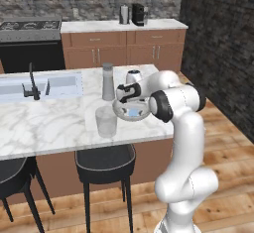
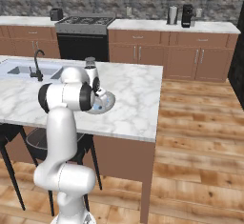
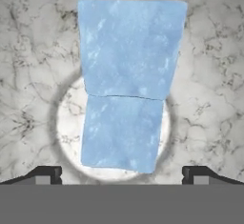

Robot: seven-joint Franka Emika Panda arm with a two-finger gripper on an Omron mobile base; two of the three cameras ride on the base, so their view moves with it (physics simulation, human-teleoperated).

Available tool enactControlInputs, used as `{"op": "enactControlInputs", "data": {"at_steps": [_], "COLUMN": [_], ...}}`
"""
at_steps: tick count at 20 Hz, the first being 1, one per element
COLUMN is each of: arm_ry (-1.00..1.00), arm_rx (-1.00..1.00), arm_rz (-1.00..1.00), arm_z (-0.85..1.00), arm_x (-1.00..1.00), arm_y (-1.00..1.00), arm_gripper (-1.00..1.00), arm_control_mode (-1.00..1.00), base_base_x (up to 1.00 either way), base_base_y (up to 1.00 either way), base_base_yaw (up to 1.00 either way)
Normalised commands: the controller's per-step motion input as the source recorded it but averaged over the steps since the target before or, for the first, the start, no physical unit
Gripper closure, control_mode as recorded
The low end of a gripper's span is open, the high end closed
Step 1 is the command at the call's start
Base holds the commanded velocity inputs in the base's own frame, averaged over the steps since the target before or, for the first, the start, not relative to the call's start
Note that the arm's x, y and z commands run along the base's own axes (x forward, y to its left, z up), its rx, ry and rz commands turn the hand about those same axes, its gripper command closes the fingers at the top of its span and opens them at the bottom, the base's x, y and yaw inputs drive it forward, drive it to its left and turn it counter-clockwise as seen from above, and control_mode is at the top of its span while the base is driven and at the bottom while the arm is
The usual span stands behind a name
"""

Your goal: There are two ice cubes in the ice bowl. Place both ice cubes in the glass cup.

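Hand view is looking straight down into the ice bowl [image 3: 57,123], where the two ice cubes are lying edge to edge: one ice cube [image 3: 131,46] is sitting farther ahead of the jaws, the other ice cube [image 3: 121,132] is lying between the two dark fingertips [image 3: 45,174]. The jaws are standing released, spread wide, gripping nothing, with the gripper [image 3: 121,178] hanging just above the cubes. From the left base view, the arm is bending over the bowl [image 1: 130,112] on the marble surface [image 1: 44,123]. The glass cup [image 1: 106,121] is standing just beside the bowl, and a tall grey bottle [image 1: 108,82] is rising near both.
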Motion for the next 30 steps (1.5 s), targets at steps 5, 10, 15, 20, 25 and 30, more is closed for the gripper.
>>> {"op": "enactControlInputs", "data": {"at_steps": [5,10,15,20,25,30], "arm_ry": [0.00,0.00,0.00,0.00,0.03,-0.18], "arm_rx": [0.00,0.00,0.00,0.00,0.00,0.00], "arm_rz": [0.03,0.03,0.03,0.03,0.00,0.00], "arm_z": [-0.17,-0.16,-0.19,-0.26,-0.01,0.75], "arm_x": [0.19,0.25,0.19,-0.09,-0.08,-0.17], "arm_y": [0.00,0.00,-0.03,-0.02,0.00,0.00], "arm_gripper": [-1.00,-1.00,-1.00,1.00,1.00,1.00], "arm_control_mode": [-1.00,-1.00,-1.00,-1.00,-1.00,-1.00], "base_base_x": [0.00,0.00,0.00,0.00,0.00,0.00], "base_base_y": [0.00,0.00,0.00,0.00,0.00,0.00], "base_base_yaw": [0.00,0.00,0.00,0.00,0.00,0.00]}}
